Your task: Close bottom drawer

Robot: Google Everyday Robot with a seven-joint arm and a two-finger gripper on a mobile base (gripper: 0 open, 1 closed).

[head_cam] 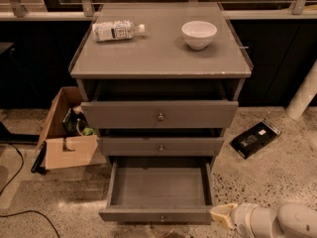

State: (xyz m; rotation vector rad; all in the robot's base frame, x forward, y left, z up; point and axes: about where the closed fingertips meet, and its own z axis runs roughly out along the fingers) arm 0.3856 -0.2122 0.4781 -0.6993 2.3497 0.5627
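The bottom drawer [159, 187] of the grey cabinet [158, 73] is pulled far out and shows an empty grey inside. Its slim front [156, 215] carries a small round knob [161, 218]. The middle drawer [161, 146] and the taller top drawer [159, 114] stick out a little. My gripper [220, 216] is at the bottom right, just beside the right end of the bottom drawer's front, with the white arm [277, 222] running off to the right.
A plastic bottle [118, 30] lies on the cabinet top beside a white bowl [199, 34]. An open cardboard box [67, 133] stands on the floor at the left. A black flat object [255, 139] lies on the floor at the right. Cables [20, 182] run at the far left.
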